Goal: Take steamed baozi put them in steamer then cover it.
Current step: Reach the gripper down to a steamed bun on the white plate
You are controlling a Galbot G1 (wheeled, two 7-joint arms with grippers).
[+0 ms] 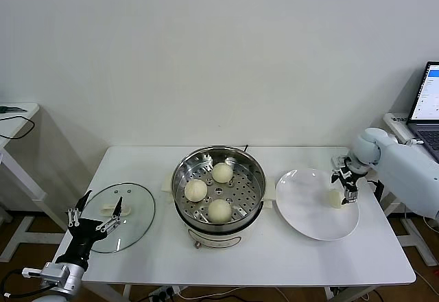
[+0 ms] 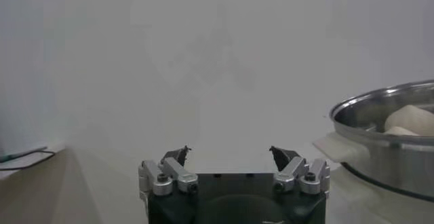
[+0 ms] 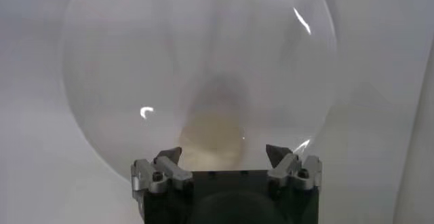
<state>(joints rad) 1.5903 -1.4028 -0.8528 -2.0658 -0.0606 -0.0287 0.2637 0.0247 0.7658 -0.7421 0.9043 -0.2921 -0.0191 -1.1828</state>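
Observation:
The steel steamer [image 1: 184, 207] stands mid-table with three baozi [image 1: 196, 190] on its perforated tray. One more baozi [image 1: 335, 199] lies on the white plate [image 1: 309, 221] to the right. My right gripper [image 1: 346, 187] hovers open right over that baozi, its fingers apart on either side; in the right wrist view the baozi [image 3: 211, 140] sits between the open fingertips of the gripper [image 3: 224, 154]. My left gripper [image 1: 96, 214] is open and empty over the glass lid [image 1: 137, 209] at the table's left. The steamer's rim [image 2: 380, 103] shows in the left wrist view.
A laptop [image 1: 426, 103] stands on a side table at the far right. Another small table [image 1: 14, 120] stands at the far left. A white wall is close behind the table.

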